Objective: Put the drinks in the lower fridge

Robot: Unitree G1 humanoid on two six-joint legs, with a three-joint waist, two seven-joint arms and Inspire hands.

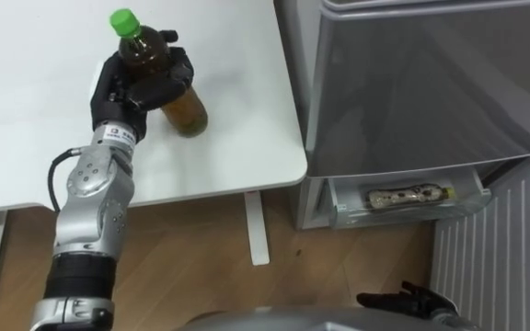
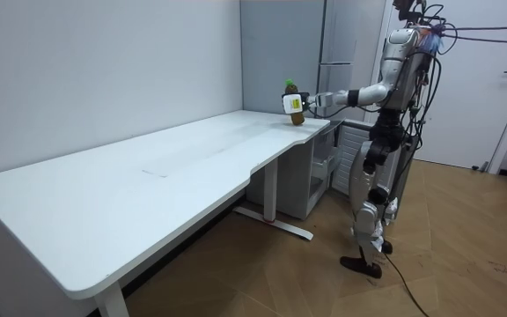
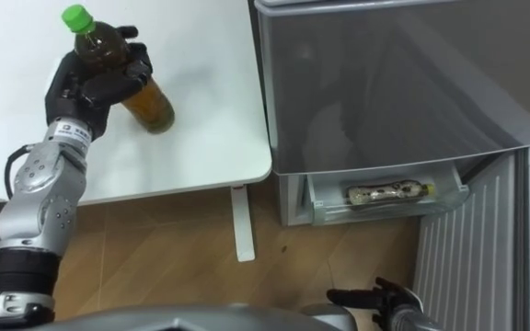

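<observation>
A bottle of brown drink point(image 1: 184, 112) with a green cap leans over the white table point(image 1: 26, 110) near its right end. My left hand point(image 1: 142, 85) is shut round the bottle's upper half; its base is at or just above the tabletop. In the room view the same bottle point(image 2: 294, 107) sits in my outstretched left hand point(image 2: 304, 103). To the right, the grey fridge point(image 1: 431, 83) has its bottom drawer point(image 1: 412, 216) pulled out, and another bottle point(image 1: 408, 195) lies flat in it. My right hand point(image 1: 403, 299) hangs low by the drawer, fingers straight and holding nothing.
I stand on the wooden floor point(image 1: 210, 267) in front of the table's end and the fridge. The table's legs point(image 1: 258, 230) are close to the drawer. A white ribbed panel point(image 1: 495, 257) stands right of the drawer.
</observation>
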